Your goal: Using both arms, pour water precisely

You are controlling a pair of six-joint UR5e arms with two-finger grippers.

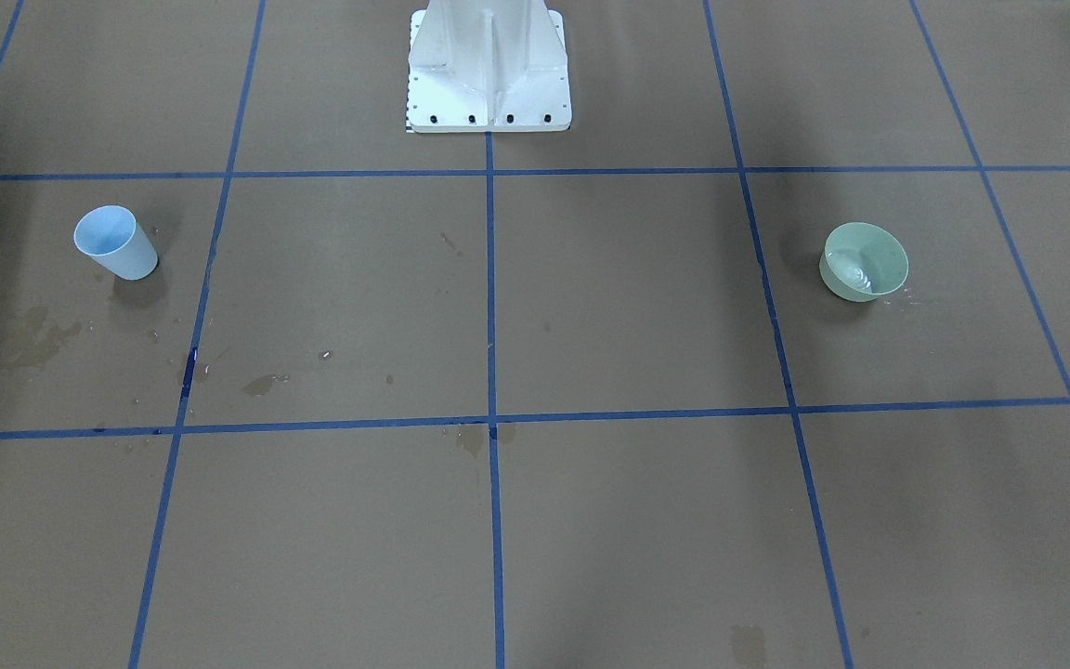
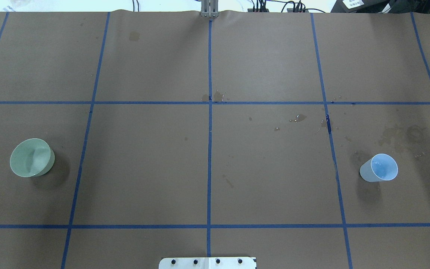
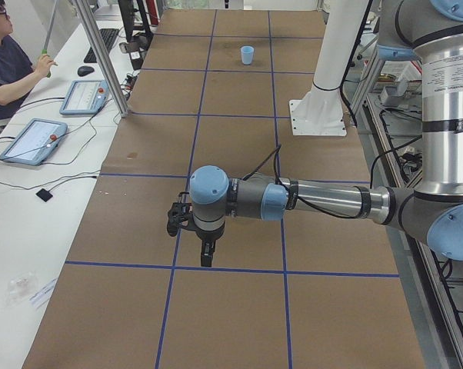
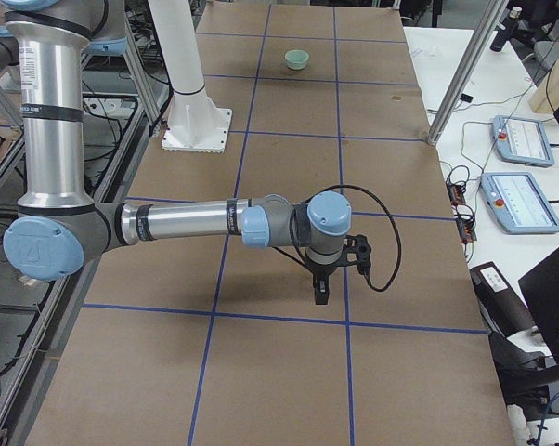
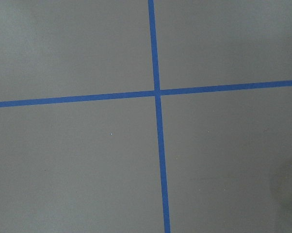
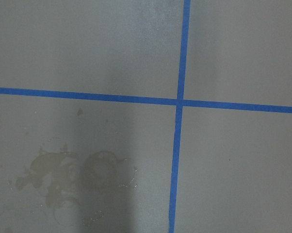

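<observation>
Where the front-facing camera looks down, a light-blue plastic cup [image 1: 115,243] stands upright on the robot's right and a pale green round bowl [image 1: 865,262] on its left, well apart, with clear water [image 1: 855,276] glinting in the bowl's bottom; overhead, same layout on the brown paper-covered table [image 2: 215,168]. Side views: left gripper [image 3: 206,260] and right gripper [image 4: 320,295] hang fingers-down above the paper; fingers apart or together, cannot tell. Wrist cameras: blue tape crossings [image 5: 157,92], plus dark stains [image 6: 73,174] under the right one.

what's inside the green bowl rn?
A small pool of clear water glints at the bottom of the bowl. Nothing else shows inside. Its depth can't be told.
</observation>
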